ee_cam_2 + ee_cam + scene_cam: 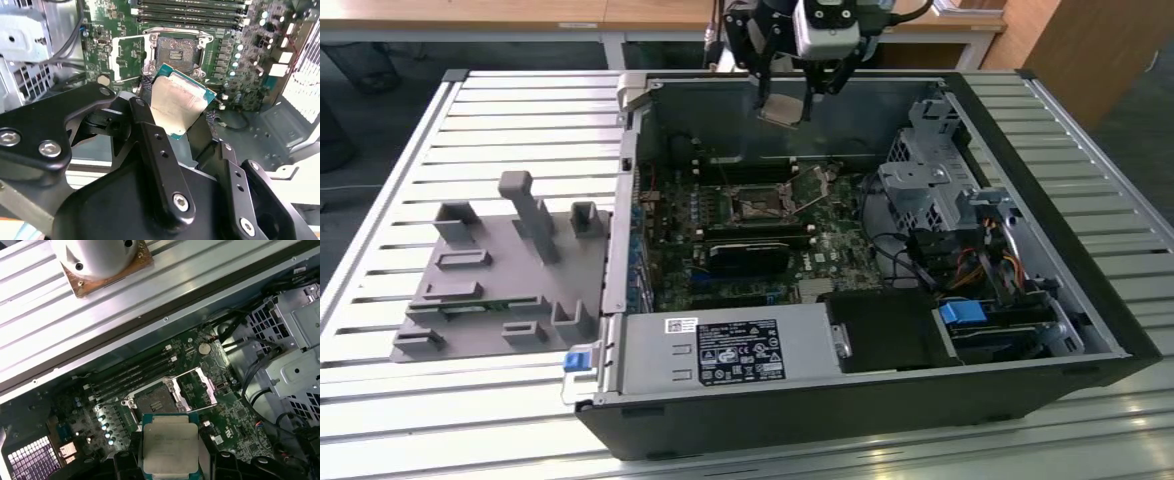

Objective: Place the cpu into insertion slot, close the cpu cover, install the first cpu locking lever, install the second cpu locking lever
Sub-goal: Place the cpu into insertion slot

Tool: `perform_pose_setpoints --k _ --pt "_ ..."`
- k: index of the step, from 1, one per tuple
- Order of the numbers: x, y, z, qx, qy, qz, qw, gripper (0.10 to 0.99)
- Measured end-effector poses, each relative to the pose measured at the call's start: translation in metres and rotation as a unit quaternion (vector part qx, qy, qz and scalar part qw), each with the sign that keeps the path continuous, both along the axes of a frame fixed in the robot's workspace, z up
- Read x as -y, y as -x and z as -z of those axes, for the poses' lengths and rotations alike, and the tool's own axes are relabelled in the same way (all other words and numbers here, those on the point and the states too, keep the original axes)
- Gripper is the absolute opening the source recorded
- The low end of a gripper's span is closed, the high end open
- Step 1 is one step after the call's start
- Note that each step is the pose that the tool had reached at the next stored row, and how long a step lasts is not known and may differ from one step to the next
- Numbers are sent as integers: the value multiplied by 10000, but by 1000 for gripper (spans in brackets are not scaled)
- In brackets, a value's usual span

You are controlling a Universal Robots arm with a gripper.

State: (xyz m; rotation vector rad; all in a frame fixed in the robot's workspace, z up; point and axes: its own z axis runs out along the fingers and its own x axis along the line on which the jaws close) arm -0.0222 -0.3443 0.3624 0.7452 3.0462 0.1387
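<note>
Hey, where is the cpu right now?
The cpu is gripped in the pincer, held in the air near the top of the exterior view, above the open computer case and not yet in the insertion slot on the green board.

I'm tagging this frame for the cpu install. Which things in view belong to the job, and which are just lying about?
Job: gripper, shut on the cpu; insertion slot, empty; cpu cover, flipped open.
Lying about: grey fixture tray, power supply, memory slots, drive cage.
</note>
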Motion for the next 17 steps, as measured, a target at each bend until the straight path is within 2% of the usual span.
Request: perform_pose_setpoints --k 4,9,13,17 --pt "0 0 4 0 0 282 9996 533" --pt "0 0 10 0 0 625 9980 533" --pt "0 0 14 0 0 903 9959 533" --pt "0 0 17 0 1 1175 9931 533"
